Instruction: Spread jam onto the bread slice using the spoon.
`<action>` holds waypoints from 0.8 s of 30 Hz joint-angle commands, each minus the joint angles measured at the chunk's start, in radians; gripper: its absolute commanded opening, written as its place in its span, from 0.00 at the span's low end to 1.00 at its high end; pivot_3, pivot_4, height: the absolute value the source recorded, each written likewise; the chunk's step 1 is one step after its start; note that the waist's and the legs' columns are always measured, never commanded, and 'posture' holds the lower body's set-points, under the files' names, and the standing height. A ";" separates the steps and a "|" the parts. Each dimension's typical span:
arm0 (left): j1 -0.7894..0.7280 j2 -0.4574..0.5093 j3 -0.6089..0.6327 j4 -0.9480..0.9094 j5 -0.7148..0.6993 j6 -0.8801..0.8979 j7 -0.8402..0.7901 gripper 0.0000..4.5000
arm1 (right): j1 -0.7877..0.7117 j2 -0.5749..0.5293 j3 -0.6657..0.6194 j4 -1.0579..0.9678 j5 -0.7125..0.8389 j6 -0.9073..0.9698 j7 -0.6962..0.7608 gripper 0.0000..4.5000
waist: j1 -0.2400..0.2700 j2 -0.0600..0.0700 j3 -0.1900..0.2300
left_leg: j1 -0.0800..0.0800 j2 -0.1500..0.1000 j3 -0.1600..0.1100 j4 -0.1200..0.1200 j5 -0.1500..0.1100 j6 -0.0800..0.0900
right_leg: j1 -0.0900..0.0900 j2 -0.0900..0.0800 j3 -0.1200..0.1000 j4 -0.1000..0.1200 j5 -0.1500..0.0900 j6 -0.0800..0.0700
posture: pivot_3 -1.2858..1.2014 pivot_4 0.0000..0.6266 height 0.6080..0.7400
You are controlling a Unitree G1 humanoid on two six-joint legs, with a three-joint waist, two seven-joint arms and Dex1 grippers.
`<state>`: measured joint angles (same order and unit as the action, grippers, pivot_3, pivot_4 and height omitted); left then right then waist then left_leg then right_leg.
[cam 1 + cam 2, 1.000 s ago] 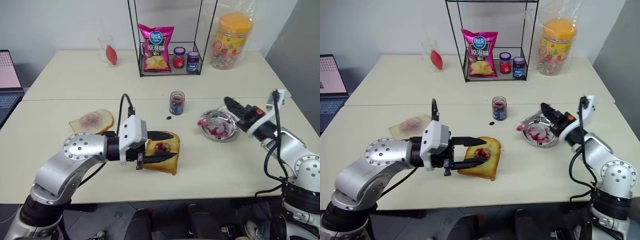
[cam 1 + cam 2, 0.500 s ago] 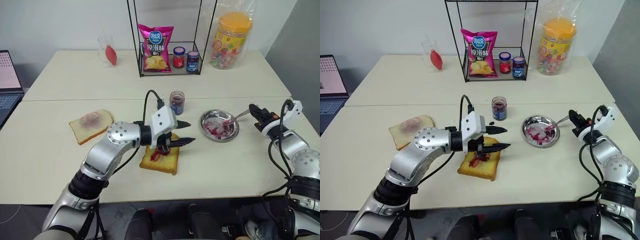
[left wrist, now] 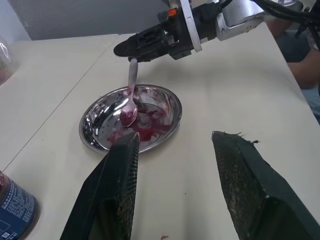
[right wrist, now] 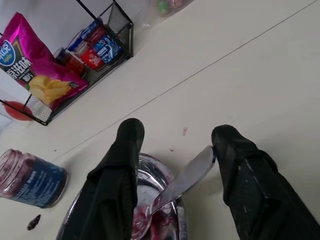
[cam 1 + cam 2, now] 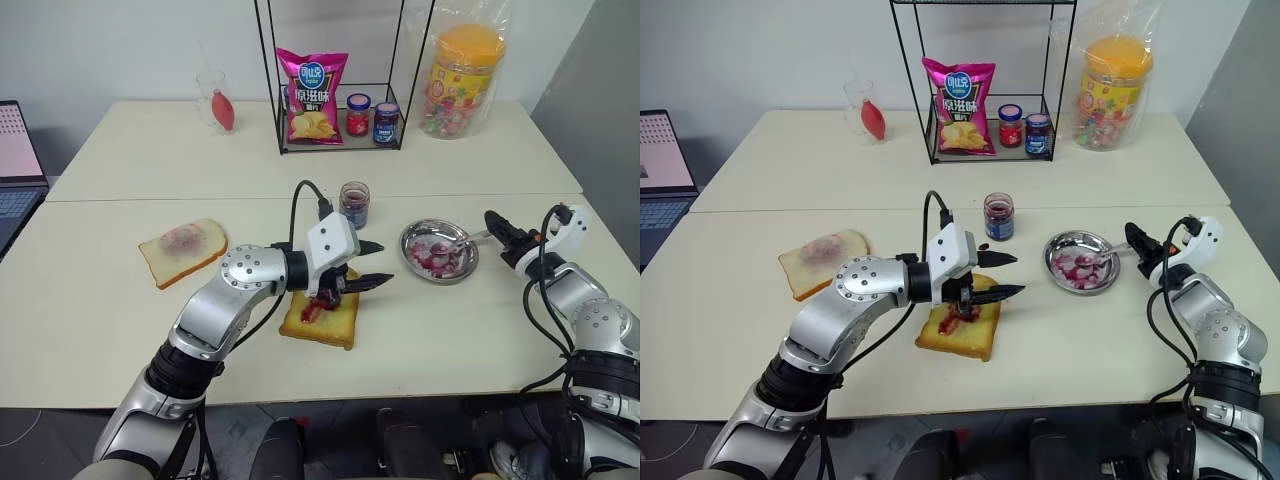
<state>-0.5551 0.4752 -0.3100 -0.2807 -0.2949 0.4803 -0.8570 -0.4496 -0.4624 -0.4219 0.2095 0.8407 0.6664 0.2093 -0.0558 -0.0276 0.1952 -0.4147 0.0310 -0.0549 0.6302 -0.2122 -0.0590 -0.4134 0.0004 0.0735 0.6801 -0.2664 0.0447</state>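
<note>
Head views: bread slice (image 5: 322, 318) lies flat on worktop (image 5: 100, 300) w/ a dark red smear; left end effector (image 5: 372, 264) hovers over its far edge, fingers spread, empty. Jam (image 5: 353, 206) jar stands upright just beyond.

Left wrist view: spoon (image 3: 130, 102) has its bowl down in the steel dish (image 3: 95, 130), handle running up and out over the rim toward right end effector (image 3: 131, 49).

Right wrist view: its fingers (image 4: 120, 165) are spread; handle tip touches one finger, not pinched.
</note>
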 commanded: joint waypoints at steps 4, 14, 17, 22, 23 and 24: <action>-0.009 -0.015 0.018 -0.025 0.004 -0.001 0.010 0.53 | 0.006 -0.035 0.022 -0.075 -0.106 -0.069 0.042 0.90 | 0.000 0.000 0.000 | 0.000 0.000 0.000 0.000 0.000 0.000 | 0.000 0.000 0.000 0.000 0.000 0.000 | 0.52 0.24 1.00; 0.093 0.168 0.183 -0.030 0.023 -0.023 -0.013 0.57 | 0.153 -0.135 0.053 -0.399 -0.116 -0.054 0.212 0.99 | -0.002 0.001 0.000 | 0.001 0.000 -0.001 -0.001 0.000 0.000 | 0.000 0.000 0.000 0.001 0.000 0.000 | 0.52 0.24 1.00; 0.159 0.268 0.253 -0.020 0.044 -0.058 -0.032 0.67 | 0.232 -0.218 0.071 -0.506 -0.094 0.008 0.301 1.00 | -0.001 0.001 0.000 | 0.001 0.001 -0.001 -0.001 0.000 0.000 | 0.000 0.000 -0.001 0.000 0.000 0.000 | 0.52 0.24 1.00; 0.298 0.394 0.415 -0.024 -0.011 -0.048 -0.091 0.83 | 0.344 -0.382 0.075 -0.638 -0.087 0.044 0.478 1.00 | 0.003 0.001 0.000 | 0.001 0.000 -0.001 0.000 0.000 0.000 | 0.002 -0.001 -0.001 -0.001 -0.001 0.000 | 0.52 0.24 1.00; 0.326 0.407 0.444 -0.026 -0.020 -0.054 -0.101 0.83 | 0.357 -0.404 0.069 -0.649 -0.087 0.047 0.503 1.00 | 0.002 0.001 0.000 | 0.002 0.000 0.000 0.000 0.000 0.000 | 0.002 -0.001 -0.001 -0.001 -0.001 0.000 | 0.52 0.24 1.00; 0.342 0.411 0.459 -0.028 -0.026 -0.058 -0.104 0.83 | 0.365 -0.415 0.065 -0.652 -0.086 0.048 0.520 1.00 | 0.002 0.001 0.000 | 0.002 0.000 0.000 0.000 0.000 0.000 | 0.002 -0.002 0.000 -0.001 -0.001 0.000 | 0.52 0.24 1.00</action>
<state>-0.2288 0.8739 0.0833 -0.2792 -0.2925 0.4457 -0.9405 -0.0898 -0.8522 -0.3296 -0.3962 0.7386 0.7151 0.6745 -0.0542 -0.0267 0.1956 -0.4110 0.0311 -0.0547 0.6297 -0.2123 -0.0590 -0.4101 -0.0013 0.0727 0.6787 -0.2678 0.0443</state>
